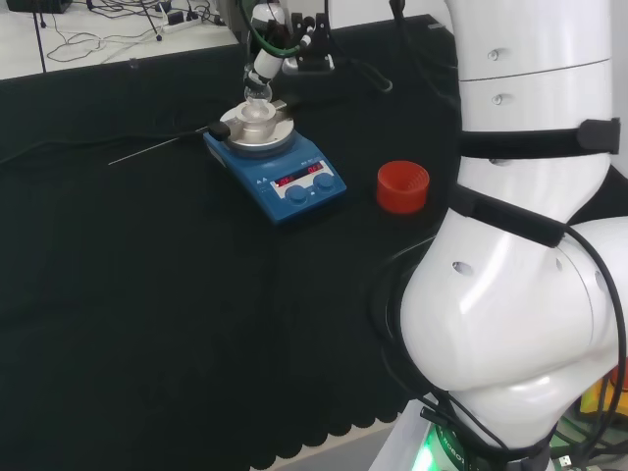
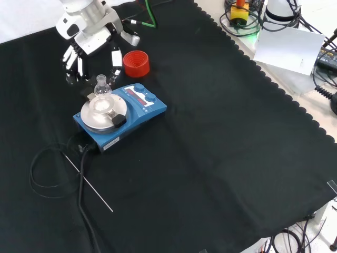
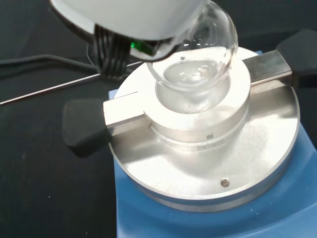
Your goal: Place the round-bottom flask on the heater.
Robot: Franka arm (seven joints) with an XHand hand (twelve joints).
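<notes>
a: where is the round-bottom flask [image 2: 101, 97]?

b: in the front view it is in the upper left of the frame. it is held upright just above the silver bowl [image 2: 103, 113] on top of the blue heater [image 2: 131, 113]. its thin neck points up

a: is anything inside the flask?

b: in the wrist view the round glass belly [image 3: 195, 74] hovers above the hollow of the silver block. it looks clear. i cannot tell if there is any water in it

a: what is the hand [image 2: 87, 50] doing?

b: in the front view it hangs at the top left of the frame, just behind the flask. its fingers [image 2: 116, 59] point down and look nearly straight and spread apart. they hold the flask by its neck

a: and from the head view?

b: the heater [image 1: 280, 162] is in the upper middle of the frame with the flask [image 1: 257, 98] held just above it. the hand [image 1: 267, 59] is right above the flask neck there

a: is there another holder?

b: yes, a red ribbed ring [image 2: 136, 62]. in the front view it is just behind the heater, at the upper left. nothing stands on it. in the head view it [image 1: 402, 186] is to the right of the heater

a: what else is on the black cloth [image 2: 210, 132]?

b: a thin metal rod [image 2: 89, 184] and a black cable [image 2: 52, 168] lie at the lower left of the front view
</notes>
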